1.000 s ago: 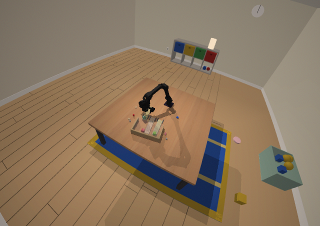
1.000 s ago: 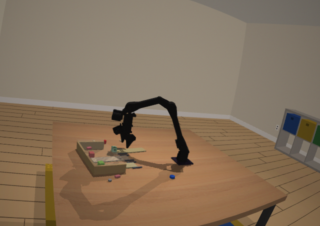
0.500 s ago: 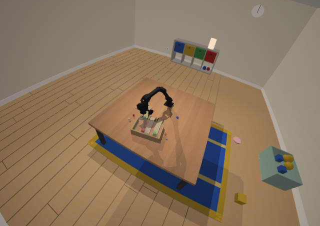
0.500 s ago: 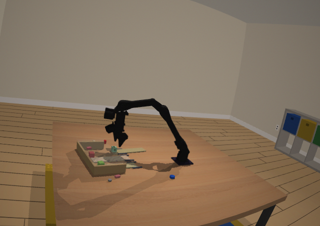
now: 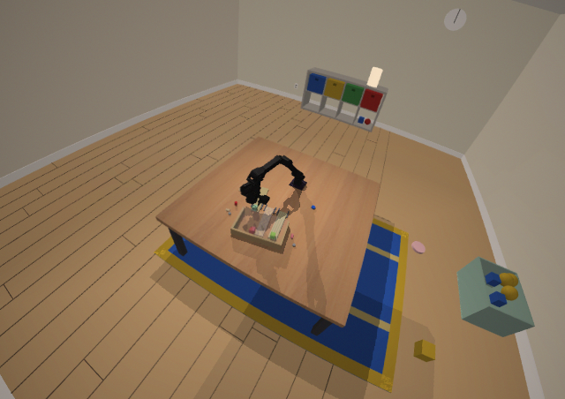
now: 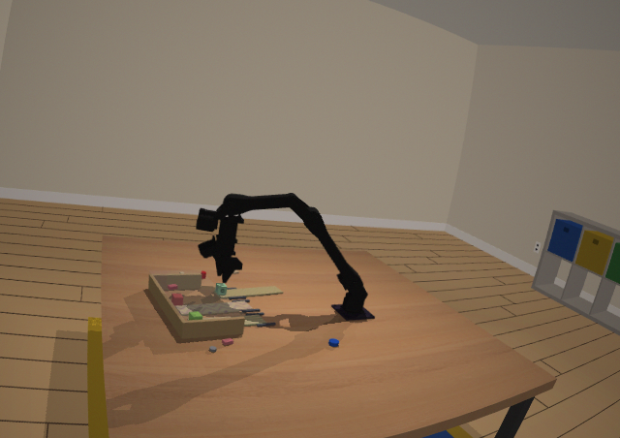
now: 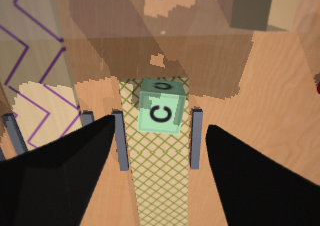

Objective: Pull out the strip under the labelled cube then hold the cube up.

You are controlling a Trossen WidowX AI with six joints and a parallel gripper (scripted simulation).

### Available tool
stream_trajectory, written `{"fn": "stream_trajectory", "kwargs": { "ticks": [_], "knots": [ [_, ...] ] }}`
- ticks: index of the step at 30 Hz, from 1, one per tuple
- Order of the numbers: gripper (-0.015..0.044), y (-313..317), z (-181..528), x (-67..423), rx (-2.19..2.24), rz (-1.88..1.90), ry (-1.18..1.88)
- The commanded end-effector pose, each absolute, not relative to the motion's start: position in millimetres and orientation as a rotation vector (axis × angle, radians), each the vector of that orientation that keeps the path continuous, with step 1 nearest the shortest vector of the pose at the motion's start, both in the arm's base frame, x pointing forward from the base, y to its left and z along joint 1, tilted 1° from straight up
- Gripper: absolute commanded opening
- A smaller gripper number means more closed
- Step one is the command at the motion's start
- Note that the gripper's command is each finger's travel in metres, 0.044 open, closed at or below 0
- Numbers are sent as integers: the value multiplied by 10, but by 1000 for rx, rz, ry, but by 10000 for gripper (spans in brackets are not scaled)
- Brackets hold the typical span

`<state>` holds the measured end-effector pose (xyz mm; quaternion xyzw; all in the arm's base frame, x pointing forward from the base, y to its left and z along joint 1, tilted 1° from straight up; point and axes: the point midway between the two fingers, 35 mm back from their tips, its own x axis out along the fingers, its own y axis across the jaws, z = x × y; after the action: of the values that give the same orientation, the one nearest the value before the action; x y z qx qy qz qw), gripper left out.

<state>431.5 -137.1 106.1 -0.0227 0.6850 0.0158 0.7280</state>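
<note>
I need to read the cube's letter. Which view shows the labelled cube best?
The wrist view: the labelled cube fills the centre, its C readable. The exterior view shows only a small green block; in the top view it is a speck.

Only legible mark: black "C" on front face of mint-green cube (image 7: 161, 107), centre of wrist view; part of another dark glyph on its top face, unreadable. No other text readable in top/exterior views.

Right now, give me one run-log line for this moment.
phase: approach cube | claw: open, empty, above cube | cube: on green-hatched strip, marked C | strip: pulled out
</note>
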Motion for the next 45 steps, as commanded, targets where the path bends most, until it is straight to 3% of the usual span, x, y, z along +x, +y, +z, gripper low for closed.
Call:
{"fn": "stream_trajectory", "kwargs": {
  "ticks": [1, 27, 30, 39, 43, 45],
  "knots": [
    [250, -1375, 995, 4312, -48, 28, 1515],
    [250, -1373, 611, 4322, -48, 28, 1515],
    [171, -1370, 633, 4329, -49, 36, 1512],
    [111, -1370, 633, 4329, -49, 36, 1512],
    [6, -1363, 649, 4309, -49, 36, 1513],
    [0, -1343, 693, 4251, -49, 37, 1513]
  ]
}}
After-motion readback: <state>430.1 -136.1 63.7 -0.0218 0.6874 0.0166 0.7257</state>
